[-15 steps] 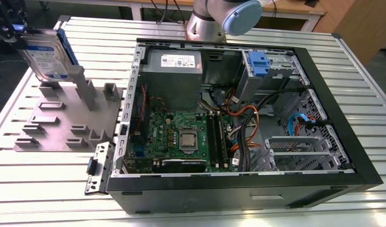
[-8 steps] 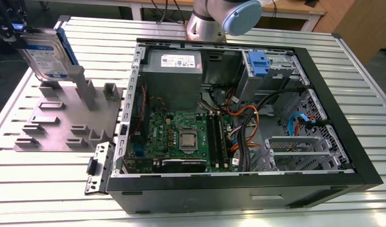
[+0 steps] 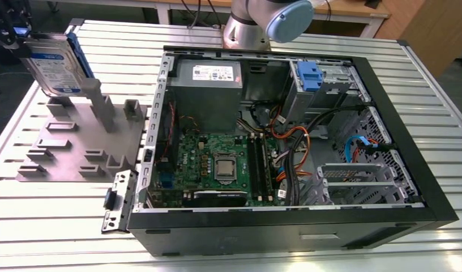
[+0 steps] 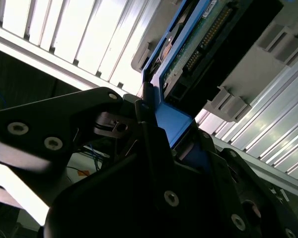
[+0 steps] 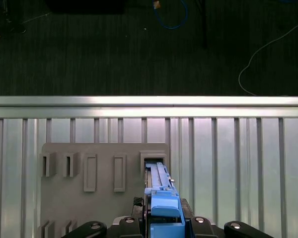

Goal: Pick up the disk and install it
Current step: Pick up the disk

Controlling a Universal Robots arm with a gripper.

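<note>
Remote session: my gripper is clamped tight on the blue carrier frame of the disk. The disk stands upright directly beneath the gripper, its far end at a slot in the grey fixture plate. I cannot tell whether it is seated there. The open computer case lies well aside.

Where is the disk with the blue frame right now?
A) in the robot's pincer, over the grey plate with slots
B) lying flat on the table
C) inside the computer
A: the pincer grips the disk standing on edge over the grey plate, outside the open computer case.
</note>
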